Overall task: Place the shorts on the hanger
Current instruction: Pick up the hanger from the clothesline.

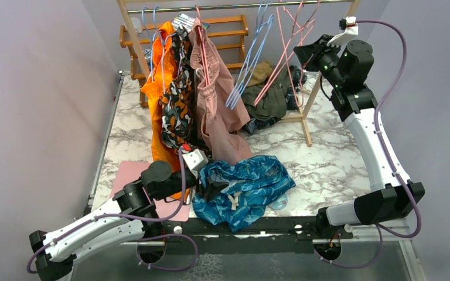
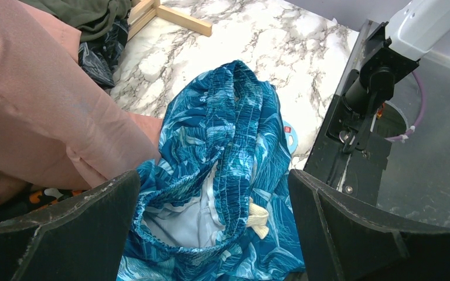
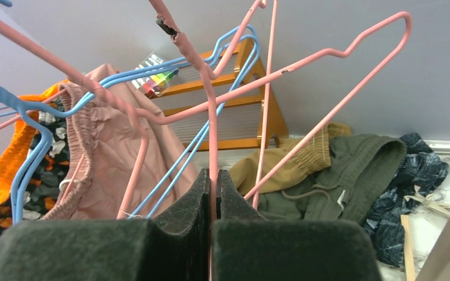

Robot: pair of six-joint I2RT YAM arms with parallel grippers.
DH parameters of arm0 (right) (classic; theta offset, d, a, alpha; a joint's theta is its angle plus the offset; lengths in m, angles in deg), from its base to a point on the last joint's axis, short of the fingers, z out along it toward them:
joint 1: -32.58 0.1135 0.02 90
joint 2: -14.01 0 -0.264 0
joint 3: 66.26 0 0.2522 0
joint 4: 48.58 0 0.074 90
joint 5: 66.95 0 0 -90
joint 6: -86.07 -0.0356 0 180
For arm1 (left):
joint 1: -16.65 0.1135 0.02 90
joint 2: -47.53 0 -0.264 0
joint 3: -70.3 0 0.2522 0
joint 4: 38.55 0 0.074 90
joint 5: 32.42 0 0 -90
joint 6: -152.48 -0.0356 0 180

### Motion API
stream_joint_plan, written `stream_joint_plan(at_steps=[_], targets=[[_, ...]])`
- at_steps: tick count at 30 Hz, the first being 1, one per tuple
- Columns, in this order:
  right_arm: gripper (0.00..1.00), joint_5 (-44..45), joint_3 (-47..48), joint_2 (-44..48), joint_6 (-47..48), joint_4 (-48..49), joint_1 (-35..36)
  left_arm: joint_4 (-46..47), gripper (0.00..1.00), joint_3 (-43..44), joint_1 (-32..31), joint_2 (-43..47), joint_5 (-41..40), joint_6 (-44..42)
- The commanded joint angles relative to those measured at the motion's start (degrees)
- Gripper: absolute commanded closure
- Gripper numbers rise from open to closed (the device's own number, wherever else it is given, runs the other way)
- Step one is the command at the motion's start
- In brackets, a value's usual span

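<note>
Black soft pads (image 3: 184,216) of the right end effector (image 3: 214,193) are pressed tight together on a thin wire of the pink hanger (image 3: 212,129). The wire runs straight down between them. This end effector is high up over the far right corner of the worktop (image 1: 328,158), close to the rail (image 1: 240,5). The hanger leans to one side. I cannot tell if its hook is on the rail. Blue hangers (image 1: 247,64) and more pink ones hang just beside it. Further left on the rail hang pink shorts (image 1: 217,108) and orange and black clothes (image 1: 173,99). A heap of green clothes (image 1: 269,96) lies at the far edge, under the hangers.

The left end effector (image 1: 214,186) is low, by the near edge of the worktop. Its two black fingers (image 2: 64,234) are wide apart and hold nothing. The blue shorts (image 1: 249,184) lie right in front of them, in a crumpled heap at the middle of the near edge. The waist is open toward the fingers, and the pale inside shows. A white string (image 1: 233,201) pokes out of the waist. The bottom of the pink shorts hangs just beside the blue shorts. A pink mat (image 1: 132,175) lies at the near left corner, under the left arm.
</note>
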Motion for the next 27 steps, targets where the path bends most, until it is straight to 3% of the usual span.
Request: stream_joint_plan(at_steps=[1, 11, 27], targets=[[0.99, -1.23, 0.93, 0.47, 0.88, 0.86, 0.61, 0.13, 0.01, 1.43, 0.27, 0.07, -0.42, -0.61], [0.99, 13.85, 1.10, 5.13, 1.17, -1.86, 0.60, 0.16, 0.01, 1.49, 0.27, 0.12, -0.44, -0.50], [0.99, 19.79, 2.04, 3.18, 2.09, -2.33, 0.61, 0.18, 0.01, 1.47, 0.27, 0.44, -0.49, -0.44]])
